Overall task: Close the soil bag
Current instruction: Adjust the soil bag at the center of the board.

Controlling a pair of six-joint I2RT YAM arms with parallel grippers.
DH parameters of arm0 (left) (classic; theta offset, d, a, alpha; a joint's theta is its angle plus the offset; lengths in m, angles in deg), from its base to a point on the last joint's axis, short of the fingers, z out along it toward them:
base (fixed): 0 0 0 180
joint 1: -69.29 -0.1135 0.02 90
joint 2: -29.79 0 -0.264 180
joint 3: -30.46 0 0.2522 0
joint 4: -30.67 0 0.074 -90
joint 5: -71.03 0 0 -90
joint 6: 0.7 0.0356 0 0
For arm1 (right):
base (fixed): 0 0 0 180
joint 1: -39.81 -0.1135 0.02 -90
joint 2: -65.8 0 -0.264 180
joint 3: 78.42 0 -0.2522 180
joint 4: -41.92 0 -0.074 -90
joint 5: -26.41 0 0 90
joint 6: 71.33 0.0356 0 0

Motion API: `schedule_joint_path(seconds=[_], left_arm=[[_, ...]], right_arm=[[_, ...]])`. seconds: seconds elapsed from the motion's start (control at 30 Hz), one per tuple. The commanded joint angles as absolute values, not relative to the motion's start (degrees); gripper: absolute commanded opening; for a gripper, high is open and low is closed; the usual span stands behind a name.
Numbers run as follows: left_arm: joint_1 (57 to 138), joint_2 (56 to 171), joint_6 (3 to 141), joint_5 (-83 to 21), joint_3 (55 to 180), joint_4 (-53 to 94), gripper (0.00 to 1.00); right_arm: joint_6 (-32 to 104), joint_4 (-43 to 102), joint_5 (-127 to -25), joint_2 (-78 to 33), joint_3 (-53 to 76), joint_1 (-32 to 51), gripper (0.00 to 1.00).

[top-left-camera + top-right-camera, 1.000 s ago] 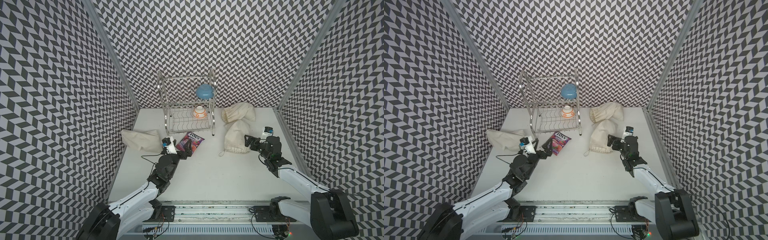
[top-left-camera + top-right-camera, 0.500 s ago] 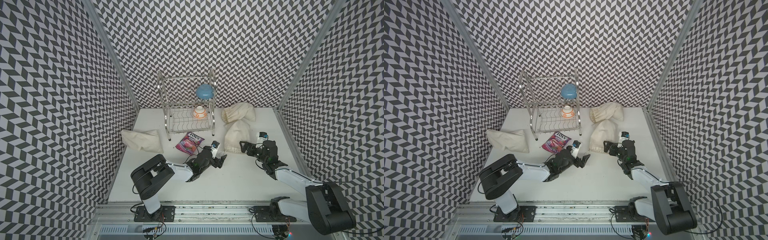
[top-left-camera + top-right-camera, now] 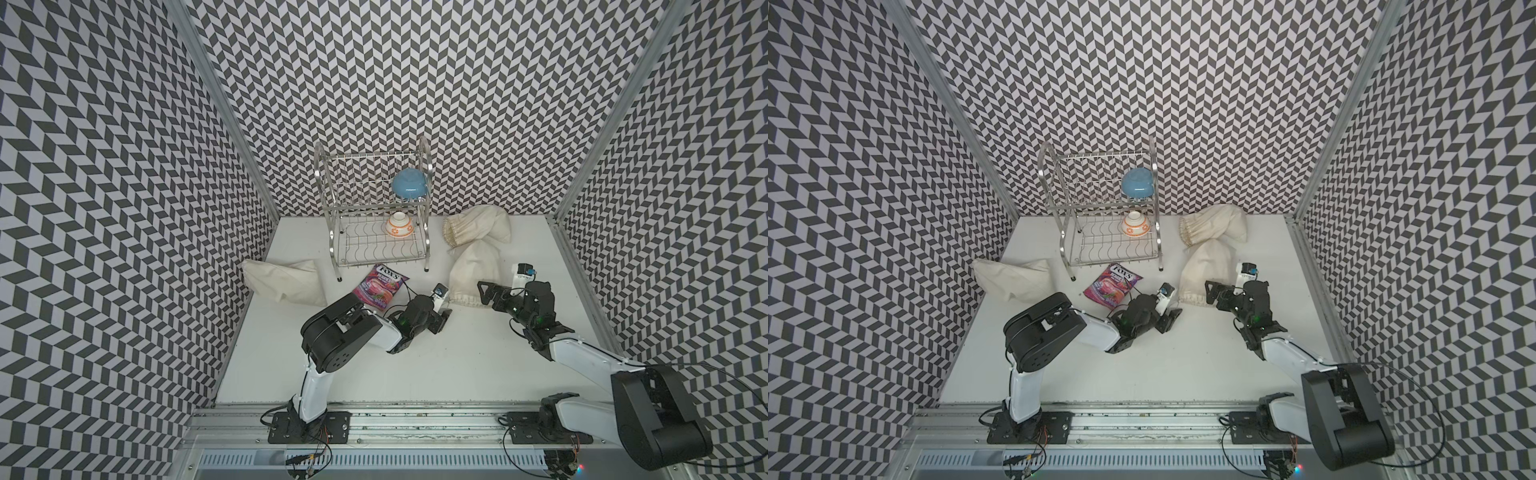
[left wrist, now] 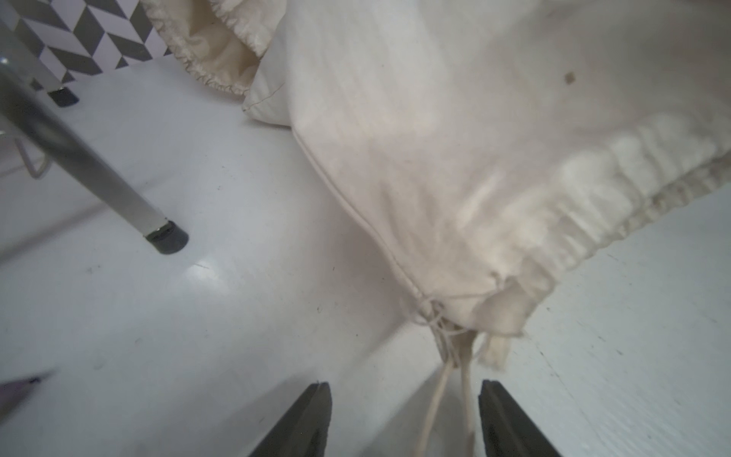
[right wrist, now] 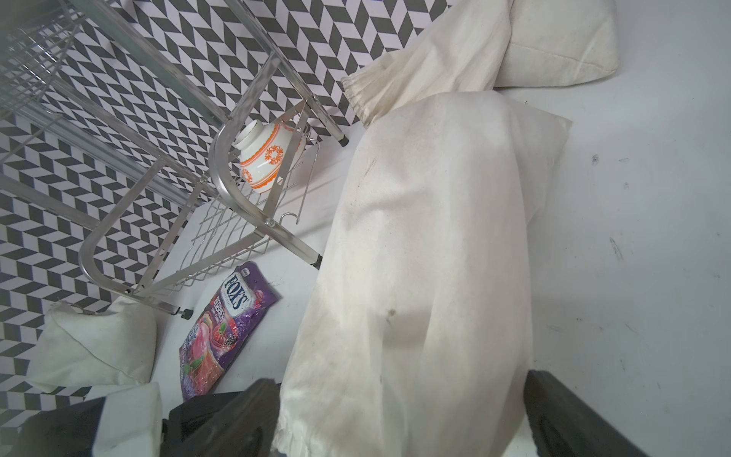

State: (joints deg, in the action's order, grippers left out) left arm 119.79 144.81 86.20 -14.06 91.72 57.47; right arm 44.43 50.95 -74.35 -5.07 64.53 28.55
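Note:
The soil bag (image 3: 473, 266) is a cream cloth drawstring sack lying right of centre, its gathered mouth hem (image 3: 465, 300) facing the front. My left gripper (image 3: 441, 321) sits low at the hem's left corner. In the left wrist view its jaws (image 4: 403, 389) stand partly apart, and the two drawstring cords (image 4: 439, 395) run between them, not pinched. My right gripper (image 3: 487, 297) is open at the hem's right end. In the right wrist view the bag (image 5: 427, 237) fills the gap between its wide fingers (image 5: 245, 415).
A steel dish rack (image 3: 374, 232) at the back holds a blue bowl (image 3: 409, 185) and an orange-patterned bowl (image 3: 400, 225). A purple candy packet (image 3: 380, 287) lies beside the left gripper. A second cloth bag (image 3: 478, 226) lies behind the soil bag, a third (image 3: 286, 280) at the left wall.
The left arm swung right from beside the candy packet to the bag's mouth corner, and its jaws narrowed around the cords. The right gripper edged left up to the hem.

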Motion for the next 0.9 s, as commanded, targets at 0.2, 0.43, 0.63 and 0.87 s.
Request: schedule_joint_path(seconds=[0.2,0.43,0.63,0.87], left_arm=[[119.88,132.84,87.26,-16.54,87.06,59.57,0.01],[119.80,120.51,87.98,-14.01,89.57,49.28,0.00],[118.86,114.86,86.93,-16.02,100.51,36.35,0.00],[115.99,116.01,82.60,-23.12,113.11,26.70,0.00]], right_arm=[[43.49,52.58,-71.37,-0.52,65.24,27.49,1.00],[39.64,45.97,-66.44,7.63,62.50,24.49,1.00],[33.49,42.01,-61.78,16.39,58.12,20.27,1.00],[22.92,41.96,-62.22,19.65,52.93,16.18,0.91]])
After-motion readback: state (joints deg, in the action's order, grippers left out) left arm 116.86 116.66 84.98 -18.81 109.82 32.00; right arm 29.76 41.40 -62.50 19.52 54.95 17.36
